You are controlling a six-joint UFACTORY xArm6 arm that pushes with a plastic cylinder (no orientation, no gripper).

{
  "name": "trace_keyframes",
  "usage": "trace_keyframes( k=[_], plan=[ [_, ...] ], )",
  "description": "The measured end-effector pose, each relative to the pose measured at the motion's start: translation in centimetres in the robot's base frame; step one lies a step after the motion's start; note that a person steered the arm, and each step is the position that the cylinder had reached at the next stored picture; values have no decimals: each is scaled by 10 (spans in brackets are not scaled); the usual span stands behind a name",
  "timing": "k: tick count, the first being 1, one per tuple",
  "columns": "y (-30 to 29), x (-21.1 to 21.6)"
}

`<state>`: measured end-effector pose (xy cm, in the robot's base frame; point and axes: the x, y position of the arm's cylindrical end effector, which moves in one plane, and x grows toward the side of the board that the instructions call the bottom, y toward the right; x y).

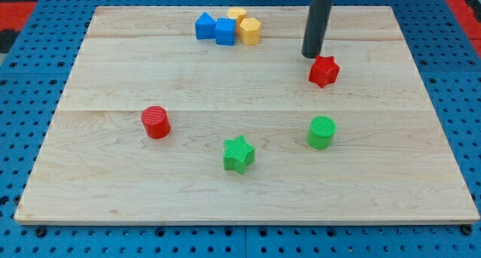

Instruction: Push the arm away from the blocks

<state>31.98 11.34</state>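
My tip (311,56) rests on the wooden board (113,175) toward the view's top right. It stands just up and left of the red star (324,71), very close to it. A green cylinder (322,132) lies below the star. A green star (238,153) sits at the lower middle. A red cylinder (156,122) is at the left. At the top middle a cluster holds a blue triangular block (204,25), a blue cube (225,31), a yellow hexagon block (249,31) and a second yellow block (237,16) behind them.
The board lies on a blue pegboard (30,77) that surrounds it on all sides. A red strip (460,2) shows at the view's top right corner and another at the top left.
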Motion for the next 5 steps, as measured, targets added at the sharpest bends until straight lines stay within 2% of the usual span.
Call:
trace_keyframes(
  k=[2, 3, 5],
  plan=[
    [20, 50],
    [-33, 8],
    [-54, 107]
  ],
)
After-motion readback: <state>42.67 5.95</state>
